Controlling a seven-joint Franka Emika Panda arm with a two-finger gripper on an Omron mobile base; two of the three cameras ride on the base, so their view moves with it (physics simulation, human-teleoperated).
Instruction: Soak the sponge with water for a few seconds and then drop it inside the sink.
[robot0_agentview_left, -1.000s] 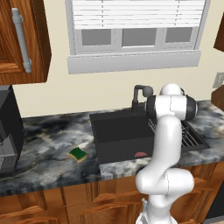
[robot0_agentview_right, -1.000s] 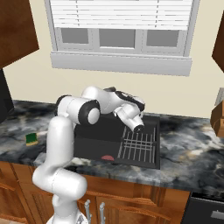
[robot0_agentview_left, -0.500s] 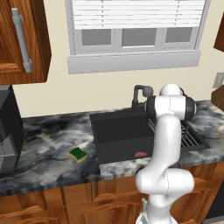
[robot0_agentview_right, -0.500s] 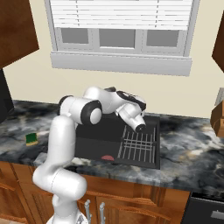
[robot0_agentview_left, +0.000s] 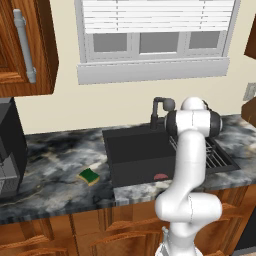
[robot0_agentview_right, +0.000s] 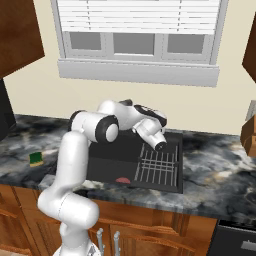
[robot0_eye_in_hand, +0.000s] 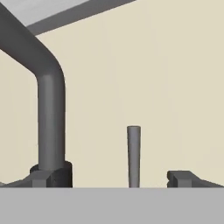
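Observation:
The sponge (robot0_agentview_left: 89, 176) (robot0_agentview_right: 36, 159), green on top with a yellow edge, lies flat on the marble counter left of the sink (robot0_agentview_left: 135, 150) (robot0_agentview_right: 112, 160). The sink is a dark basin with a red drain mark (robot0_agentview_left: 161, 176) (robot0_agentview_right: 122, 180). My arm reaches over the basin toward the black faucet (robot0_agentview_left: 158, 112) at its back. In the hand view my gripper (robot0_eye_in_hand: 116, 179) is open and holds nothing. It faces the wall, with the faucet's bent pipe (robot0_eye_in_hand: 50, 122) at the left and a thin upright lever (robot0_eye_in_hand: 133, 155) standing between the fingertips (robot0_eye_in_hand: 181, 177). The water is out of view.
A wire dish rack (robot0_agentview_left: 215, 157) (robot0_agentview_right: 157, 165) fills the right part of the basin. A dark machine (robot0_agentview_left: 7, 150) stands at the counter's far left. A brown box (robot0_agentview_right: 248, 132) sits at the far right. The window sill runs above the faucet.

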